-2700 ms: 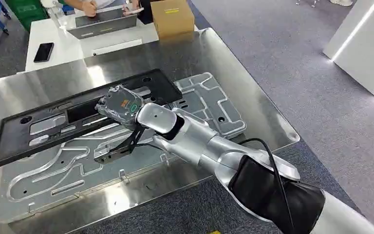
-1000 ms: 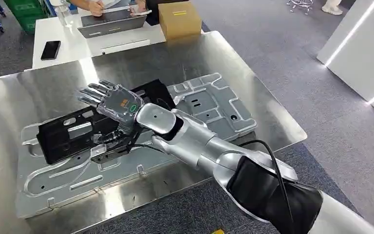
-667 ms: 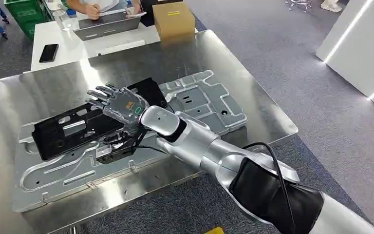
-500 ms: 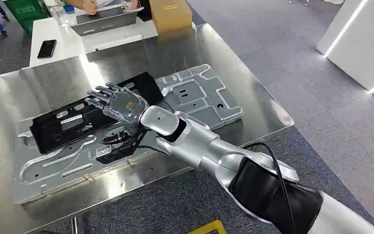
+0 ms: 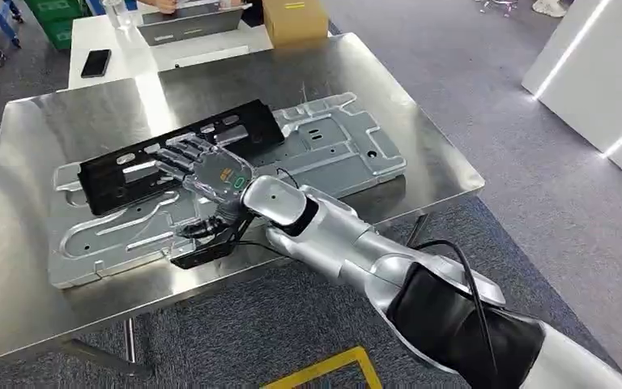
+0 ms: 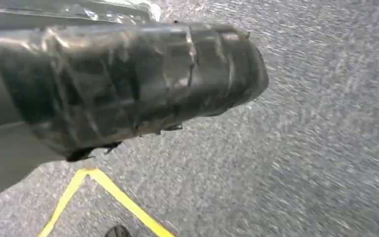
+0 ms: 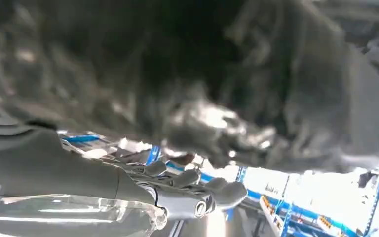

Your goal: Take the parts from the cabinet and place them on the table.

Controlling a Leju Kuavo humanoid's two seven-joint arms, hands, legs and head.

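A long black frame part [image 5: 235, 130] lies slantwise on a large silver stamped plate [image 5: 336, 154], both flat on the steel table [image 5: 65, 113]. My right hand [image 5: 202, 172] hovers over the frame's near edge with its fingers spread and nothing in it. In the right wrist view its fingers [image 7: 192, 190] reach out straight beneath a dark blurred surface. In the left wrist view my left hand [image 6: 128, 84] hangs over grey carpet as a dark, film-wrapped shape, and its fingers cannot be made out.
Behind the steel table stands a white table with a phone [image 5: 96, 62], a cardboard box [image 5: 295, 18] and a grey laptop [image 5: 190, 20]. Yellow tape [image 5: 324, 369] marks the carpet at my feet. A white wall [image 5: 607, 65] stands to the right.
My right hand, curled on the black frame 2.7 s ago, has let go and spread its fingers. The frame has come down onto the silver plate. The whole view has shifted back from the table.
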